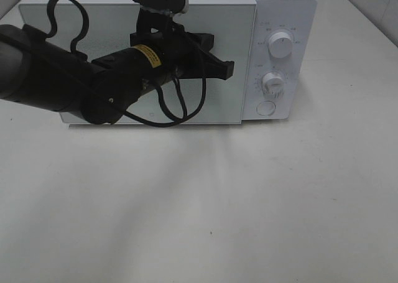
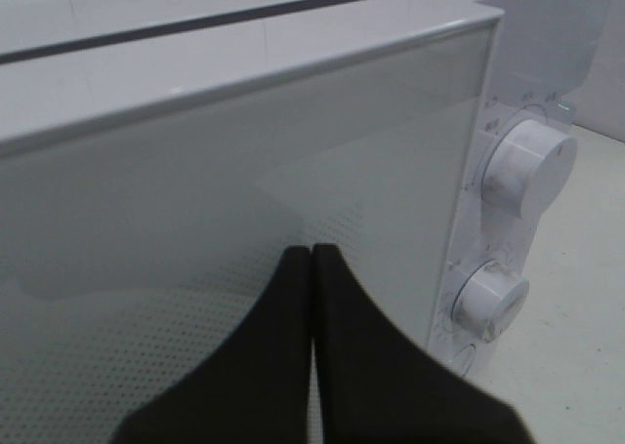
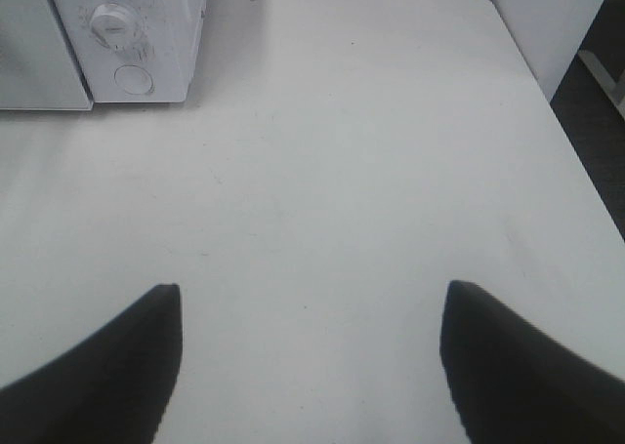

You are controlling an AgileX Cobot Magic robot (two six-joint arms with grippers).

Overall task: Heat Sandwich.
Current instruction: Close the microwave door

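The sandwich is out of view in all three views. The white microwave (image 1: 283,9) stands at the back of the table with its frosted door (image 1: 112,28) slightly ajar. My left gripper (image 1: 229,70) hangs in front of the door near its right edge. In the left wrist view the left gripper (image 2: 311,251) is shut with nothing between the fingers, its tips close to the door (image 2: 195,190). My right gripper (image 3: 312,288) is open and empty above bare table, to the right of the microwave (image 3: 127,34).
Two round knobs, the upper (image 1: 281,45) and the lower (image 1: 272,81), sit above a round button (image 1: 265,107) on the microwave's right panel. The white table (image 1: 205,208) spreads in front. The left arm's black cable (image 1: 168,118) loops down before the door.
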